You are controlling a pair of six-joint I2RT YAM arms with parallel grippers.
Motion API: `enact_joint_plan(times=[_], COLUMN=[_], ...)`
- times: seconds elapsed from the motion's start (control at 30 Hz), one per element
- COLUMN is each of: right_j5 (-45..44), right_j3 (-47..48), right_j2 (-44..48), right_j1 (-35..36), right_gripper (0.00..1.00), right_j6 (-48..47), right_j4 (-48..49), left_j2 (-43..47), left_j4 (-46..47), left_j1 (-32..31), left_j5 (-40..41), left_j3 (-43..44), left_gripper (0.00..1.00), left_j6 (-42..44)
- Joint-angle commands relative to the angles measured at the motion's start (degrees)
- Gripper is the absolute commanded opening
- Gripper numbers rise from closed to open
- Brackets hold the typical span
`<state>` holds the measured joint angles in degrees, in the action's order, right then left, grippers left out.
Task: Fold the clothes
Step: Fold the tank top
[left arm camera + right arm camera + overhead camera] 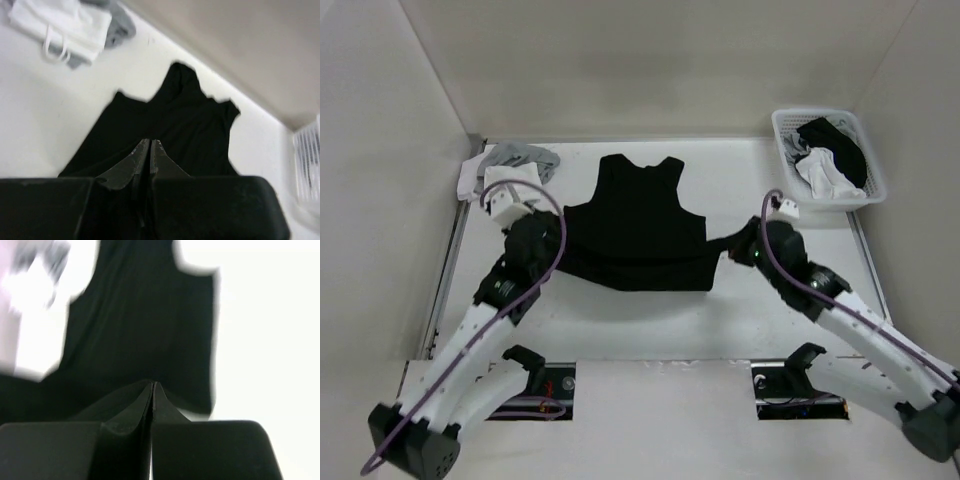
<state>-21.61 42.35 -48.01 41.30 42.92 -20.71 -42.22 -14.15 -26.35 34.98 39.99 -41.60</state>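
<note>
Jaws of left gripper (542,243) (150,143): pressed together at the 9 o'clock edge of the black shirt (635,225) (170,120), dark fabric running right up to the tips and pinched between them.
Jaws of right gripper (736,246) (152,385): clamped on a strip of the shirt (140,315) drawn out sideways from its 3 o'clock edge.
Black shirt: at the middle of the bench (640,320), neckline toward 12 o'clock, lower part toward 6 o'clock, held up off the bench between the two arms.
White cloth (470,178) (60,22): at 10 o'clock from the shirt, touching the grey garment (525,157) (122,27) in the far corner.
White basket (788,150): at 2 o'clock, well apart from the shirt, holding a black-and-white bundle (830,160).
Right wrist view: blurred along the shirt's edges.
</note>
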Motion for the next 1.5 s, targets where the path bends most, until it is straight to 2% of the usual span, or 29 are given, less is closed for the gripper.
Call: enact_joint_plan(times=[0.0, 0.07, 0.23, 0.43, 0.5, 0.6, 0.67, 0.7, 0.83, 0.87, 0.9, 0.97, 1.0, 1.07, 1.13, 1.23, 1.47], right_j5=[16.55, 22.20, 28.28, 29.96, 29.87, 27.59, 26.97, 26.88, 25.13, 24.86, 24.77, 24.42, 24.59, 23.98, 22.23, 19.85, 19.76], right_j3=[6.59, 12.29, 31.35, 54.82, 60.99, 64.00, 60.33, 57.18, 38.48, 34.77, 28.64, 20.63, 16.67, 9.72, 3.65, -2.52, -10.17], right_j2=[-9.78, -18.92, -42.74, -66.39, -71.76, -75.39, -73.12, -70.93, -58.64, -56.25, -52.75, -48.17, -46.06, -42.36, -38.93, -34.18, -30.39], right_j1=[-15.98, -22.16, -29.11, -31.24, -31.32, -31.06, -31.06, -30.80, -28.17, -27.55, -26.59, -24.83, -23.86, -22.10, -20.52, -18.94, -17.88], right_gripper=[0.00, 0.00, 0.00, 0.01, 0.05, 0.30, 0.45, 0.47, 0.47, 0.42, 0.31, 0.10, 0.04, 0.01, 0.03, 0.16, 0.34], right_j6=[-7.32, -7.32, -7.76, -6.88, -5.83, -3.20, -2.75, -3.01, -3.80, -3.72, -3.28, -2.40, -2.31, -1.79, -1.61, -0.82, -0.55], right_j4=[16.99, 21.04, 22.29, 18.43, 16.85, 18.15, 20.00, 21.05, 27.63, 29.13, 31.32, 33.53, 34.50, 35.64, 36.88, 37.67, 39.86], left_j2=[-13.63, -23.39, -45.98, -67.79, -71.93, -75.55, -74.25, -72.06, -59.42, -57.04, -53.44, -49.21, -47.28, -43.93, -40.85, -39.00, -43.03], left_j4=[21.95, 25.56, 29.09, 27.34, 26.72, 26.46, 26.37, 27.07, 35.13, 36.72, 39.09, 40.60, 40.78, 40.70, 40.43, 41.48, 48.50], left_j1=[4.76, 7.92, 13.64, 16.90, 17.25, 17.61, 17.43, 17.26, 13.31, 12.34, 10.77, 8.83, 8.29, 8.64, 9.51, 12.41, 20.76], left_j5=[-0.61, -2.28, -9.31, -12.13, -11.52, -11.78, -12.30, -12.65, -11.78, -11.60, -11.52, -11.43, -11.43, -12.39, -14.32, -15.82, -22.32], left_j3=[8.50, 13.86, 28.80, 47.09, 51.66, 56.59, 55.82, 53.12, 32.41, 28.08, 21.25, 12.88, 8.75, 1.36, -4.80, -10.88, -15.11], left_gripper=[0.01, 0.01, 0.02, 0.05, 0.08, 0.25, 0.35, 0.36, 0.36, 0.36, 0.35, 0.34, 0.34, 0.34, 0.34, 0.35, 0.41], left_j6=[5.30, 5.66, 6.53, 7.50, 8.29, 10.13, 10.75, 10.76, 8.75, 7.78, 5.77, 3.73, 2.33, -1.00, -5.22, -8.13, -14.72])
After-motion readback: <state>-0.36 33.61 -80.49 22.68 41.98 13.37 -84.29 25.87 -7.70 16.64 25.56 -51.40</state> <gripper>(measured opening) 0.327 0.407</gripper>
